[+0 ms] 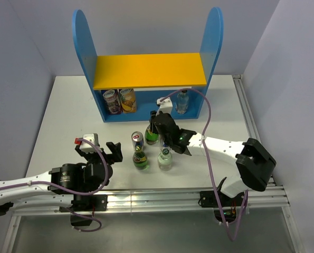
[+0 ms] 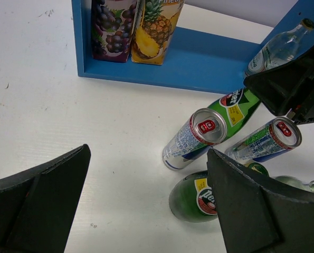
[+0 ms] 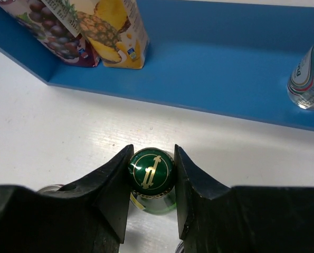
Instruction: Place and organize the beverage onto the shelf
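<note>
Two cans (image 2: 207, 126) and two bottles (image 2: 199, 197) crowd the green bottle (image 3: 151, 173) clenched in the right claw (image 3: 152, 154); left claw (image 2: 149, 154) gapes.

**Few Labels Legible Among the Drinks**

A gold emblem, a bar crossed by a slanted stroke, marked the cap of the green bottle (image 3: 151, 171). The pineapple carton (image 2: 154, 31) and grape carton (image 2: 112, 29) showed fruit pictures, with their lettering cut off at the frame edge. Red tabs with a white mark topped two cans (image 2: 193, 139), whose fine print was too small to read.
</note>
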`<action>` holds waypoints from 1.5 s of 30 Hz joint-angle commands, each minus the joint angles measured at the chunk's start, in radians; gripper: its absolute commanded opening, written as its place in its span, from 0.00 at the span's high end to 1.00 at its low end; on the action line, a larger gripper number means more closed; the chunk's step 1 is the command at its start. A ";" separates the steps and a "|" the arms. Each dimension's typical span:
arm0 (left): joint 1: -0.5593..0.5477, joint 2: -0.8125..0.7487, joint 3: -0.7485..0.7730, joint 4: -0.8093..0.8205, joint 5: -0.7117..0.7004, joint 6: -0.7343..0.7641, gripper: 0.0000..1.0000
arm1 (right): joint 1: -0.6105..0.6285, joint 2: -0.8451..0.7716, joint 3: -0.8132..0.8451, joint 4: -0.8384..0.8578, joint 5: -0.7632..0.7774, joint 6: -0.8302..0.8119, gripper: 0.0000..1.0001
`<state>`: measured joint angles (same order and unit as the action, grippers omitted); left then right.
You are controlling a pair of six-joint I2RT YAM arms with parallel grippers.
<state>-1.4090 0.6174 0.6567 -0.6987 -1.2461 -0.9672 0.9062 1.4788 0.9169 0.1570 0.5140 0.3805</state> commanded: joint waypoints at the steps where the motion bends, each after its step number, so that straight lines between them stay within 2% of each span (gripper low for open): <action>1: -0.004 -0.011 0.024 0.007 -0.012 -0.013 0.01 | 0.005 0.003 0.031 0.016 0.023 0.006 1.00; 6: -0.004 -0.016 0.023 0.008 -0.010 -0.010 0.01 | 0.005 -0.029 0.043 0.000 0.029 -0.012 1.00; 10: -0.004 -0.016 0.021 0.008 -0.010 -0.010 0.01 | 0.007 -0.075 0.114 -0.094 0.078 -0.040 1.00; 22: -0.004 -0.015 0.027 -0.015 -0.016 -0.051 0.01 | -0.021 -0.167 0.494 -0.287 0.195 -0.230 1.00; 34: -0.004 0.033 0.052 -0.090 -0.032 -0.146 0.01 | -0.187 -0.022 0.953 -0.415 0.192 -0.333 1.00; 45: -0.004 0.033 0.049 -0.073 -0.021 -0.125 0.01 | -0.337 0.077 1.056 -0.407 0.142 -0.321 1.00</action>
<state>-1.4090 0.6636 0.6724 -0.7868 -1.2545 -1.0950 0.6022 1.5574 1.8717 -0.3740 0.6674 0.0616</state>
